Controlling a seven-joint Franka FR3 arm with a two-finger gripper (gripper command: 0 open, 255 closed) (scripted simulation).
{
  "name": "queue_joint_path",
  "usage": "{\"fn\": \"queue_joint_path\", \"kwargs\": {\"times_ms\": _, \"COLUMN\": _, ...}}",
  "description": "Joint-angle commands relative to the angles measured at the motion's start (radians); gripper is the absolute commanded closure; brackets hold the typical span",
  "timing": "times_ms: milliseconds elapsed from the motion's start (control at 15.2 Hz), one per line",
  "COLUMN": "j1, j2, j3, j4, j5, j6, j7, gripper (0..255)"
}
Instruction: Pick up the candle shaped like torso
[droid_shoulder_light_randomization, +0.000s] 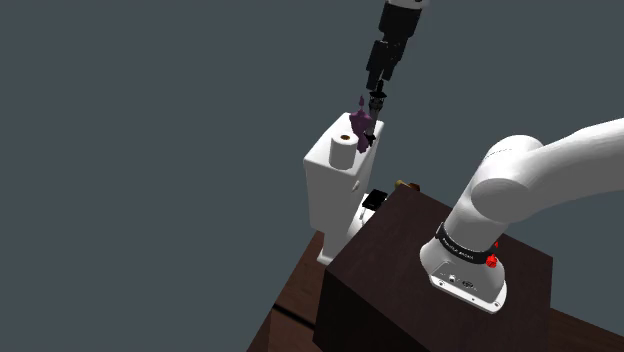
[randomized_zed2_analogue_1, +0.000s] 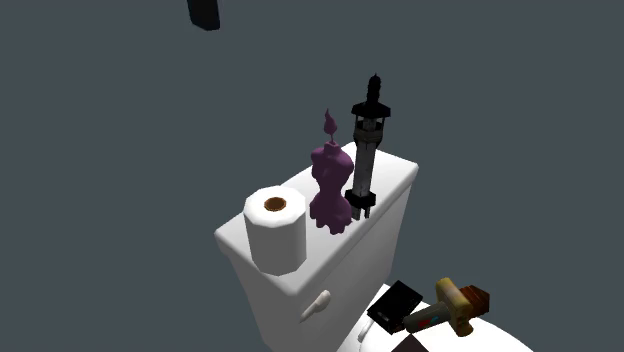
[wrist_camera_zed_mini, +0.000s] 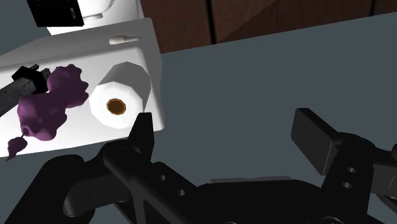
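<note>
Gripper (wrist_camera_zed_mini: 229, 127) being held spread, empty, offset from purple torso candle (wrist_camera_zed_mini: 48, 105); neighbouring toilet roll (wrist_camera_zed_mini: 118, 105), black upright object (randomized_zed2_analogue_1: 367, 150) likely being toppled if descent misaligned.

The candle (randomized_zed2_analogue_1: 330, 192) looks matt, the tank (randomized_zed2_analogue_1: 396, 174) smooth.

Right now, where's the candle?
The candle stands upright on the tank lid, with the paper roll at the second exterior view's left and a dark ornament at its right.

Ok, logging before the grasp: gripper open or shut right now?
Gripper: open, jaws apart, holding nothing; the purple torso candle is not between them.
</note>
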Motion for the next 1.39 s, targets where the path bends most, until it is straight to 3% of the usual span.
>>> {"fn": "queue_joint_path", "kwargs": {"times_ms": 0, "j1": 0.0, "j2": 0.0, "j3": 0.0, "j4": 0.0, "j5": 0.0, "j6": 0.0, "j7": 0.0, "gripper": 0}}
{"fn": "queue_joint_path", "kwargs": {"times_ms": 792, "j1": -0.078, "j2": 0.229, "j3": -0.242, "j4": -0.065, "j5": 0.012, "j6": 0.34, "j7": -0.149, "gripper": 0}}
{"fn": "queue_joint_path", "kwargs": {"times_ms": 1320, "j1": -0.073, "j2": 0.472, "j3": -0.417, "j4": -0.013, "j5": 0.137, "j6": 0.531, "j7": -0.31, "gripper": 0}}
